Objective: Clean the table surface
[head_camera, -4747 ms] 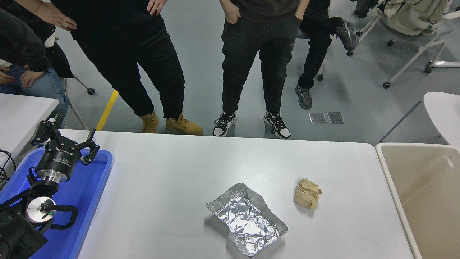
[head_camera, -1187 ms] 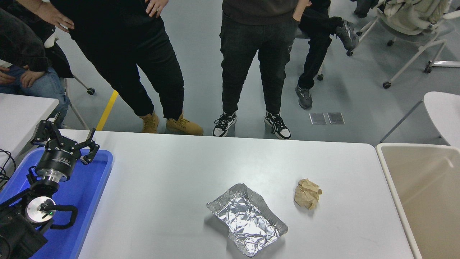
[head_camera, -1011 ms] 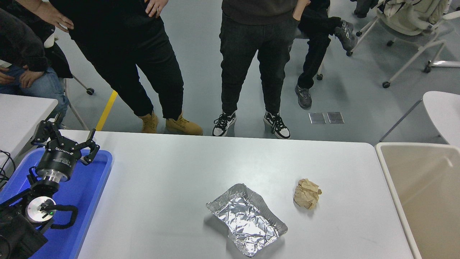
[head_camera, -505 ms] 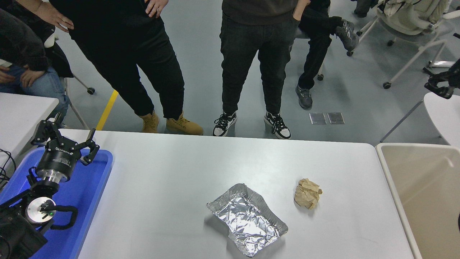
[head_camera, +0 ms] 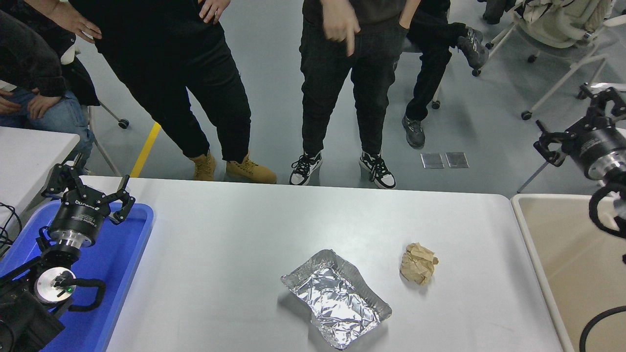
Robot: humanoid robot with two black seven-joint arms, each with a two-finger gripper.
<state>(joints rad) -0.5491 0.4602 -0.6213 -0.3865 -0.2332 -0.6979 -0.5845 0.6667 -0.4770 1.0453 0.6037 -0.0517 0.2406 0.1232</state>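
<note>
Where it lies bare, the table surface (head_camera: 234, 254) looks smooth matte white-grey.

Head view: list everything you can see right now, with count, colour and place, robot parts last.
table: 1, white-grey, fills the middle.
foil bag: 1, silver, crumpled, near edge of the table at centre.
paper ball: 1, brown, crumpled, right of the foil bag, apart from it.
blue tray: 1, on the table's left end.
bin: 1, beige, open, off the table's right end.
side tables: 2, white, far left and far right.
people: four or so, dark clothes, past the table's far side.
chair: 1, white-framed, top right.
left gripper: black, open, parked over the blue tray.
right gripper: black, open, raised at the right edge, above the bin's far end.
</note>
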